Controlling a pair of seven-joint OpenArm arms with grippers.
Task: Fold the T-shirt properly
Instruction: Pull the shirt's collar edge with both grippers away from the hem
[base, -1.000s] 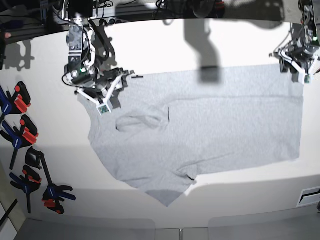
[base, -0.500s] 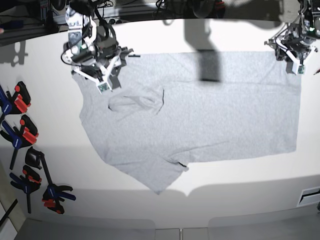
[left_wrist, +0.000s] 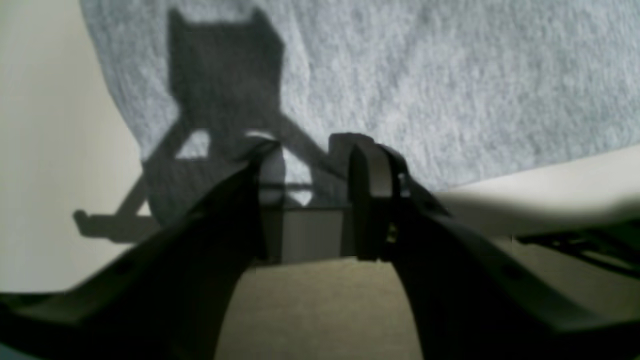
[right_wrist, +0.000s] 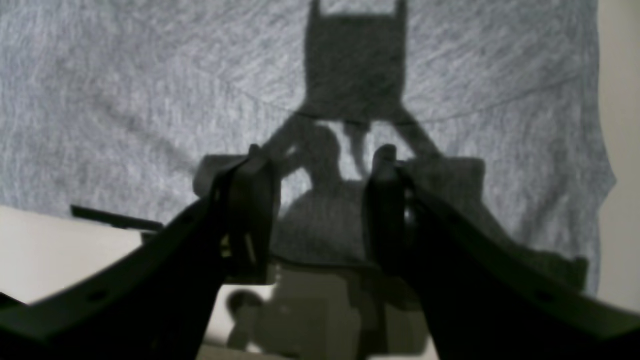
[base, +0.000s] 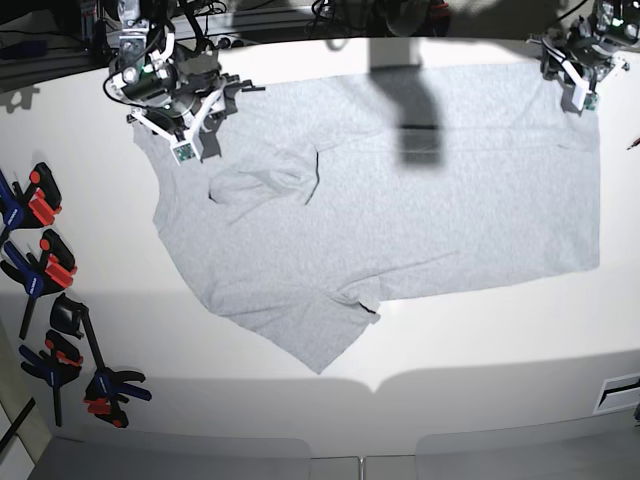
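White table (base: 500, 350) bears the T-shirt (base: 420, 220); our left gripper (base: 578, 78) and right gripper (base: 185, 125) hover with jaws parted, holding the shirt's far edge.

T-shirt (base: 420, 200) — soft, matt heathered cloth — table (base: 480, 350) smooth.

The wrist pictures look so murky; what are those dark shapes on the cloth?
Left wrist view: the left pincer is a blurred silhouette, its shadow falling on the T-shirt. Right wrist view: likewise for the right pincer. Base view: sharper, bright table, a blocky shadow across the shirt's top.
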